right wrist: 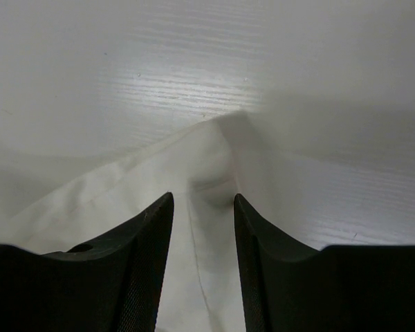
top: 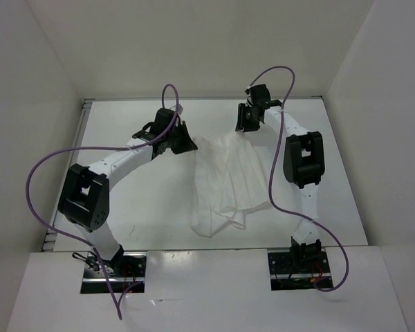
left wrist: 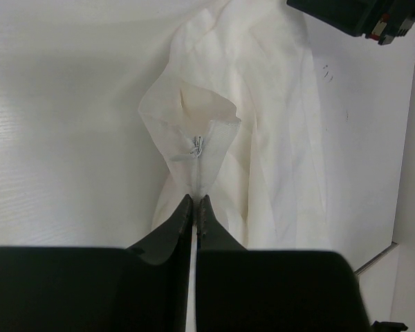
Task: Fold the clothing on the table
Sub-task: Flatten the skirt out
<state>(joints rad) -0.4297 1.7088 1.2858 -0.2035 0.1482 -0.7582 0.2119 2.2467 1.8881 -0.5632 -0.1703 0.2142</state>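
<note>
Clothing [top: 225, 183]: middle of table [top: 145, 200], long axis near edge to far edge.
Left gripper [left wrist: 196, 200]: clamped on far-left corner.
Right gripper [right wrist: 203, 200]: jaws apart, straddling far-right corner, not yet pinched.
Next: probably right jaws closing on cloth just beneath.

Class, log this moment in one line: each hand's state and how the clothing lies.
left hand: shut on clothing | right hand: open, over clothing corner | clothing: rumpled on table

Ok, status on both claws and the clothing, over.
Left claw shut on clothing edge. Right claw open, over a corner, no grip. Rest lies rumpled on table. No obstruction seen.
</note>
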